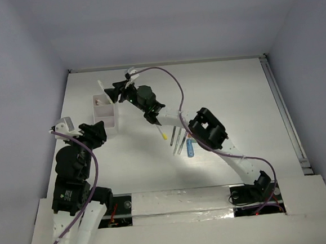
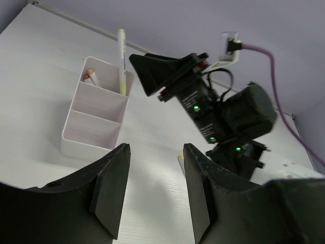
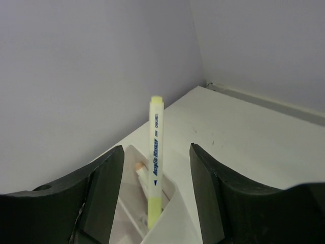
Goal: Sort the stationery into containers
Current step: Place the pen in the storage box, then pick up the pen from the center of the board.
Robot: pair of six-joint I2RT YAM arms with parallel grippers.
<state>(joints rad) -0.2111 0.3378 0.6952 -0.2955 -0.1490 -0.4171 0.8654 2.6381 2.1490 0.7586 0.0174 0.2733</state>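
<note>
1. Top external view: the white box [image 1: 108, 124] sits left of centre on the table [image 1: 234, 94], and a yellow marker [image 1: 100, 85] sticks up from its far end. The right gripper [image 1: 111, 93] hangs just beside that marker, and the left gripper [image 1: 99, 130] is just beside the box's near end. Loose pens [image 1: 177, 139] and a blue marker [image 1: 190, 148] lie well apart to the right, not yet sorted. The likely trouble is either arm nudging the box, which looks light enough to slide.
2. Left wrist view: the left jaws are spread with nothing between them. The box has three compartments. The yellow marker stands nearly upright in the farthest one, next to a pink-tipped stick [image 2: 91, 77], and the other two look empty. The marker rises well above the rim, so a knock from the right gripper next to it could tip it out.
3. Right wrist view: the right jaws stand wide on either side of the yellow marker and touch it nowhere. It is slim and pale, with blue print and its foot down in the compartment. I judge that backing off sideways rather than straight away would catch a finger on it
</note>
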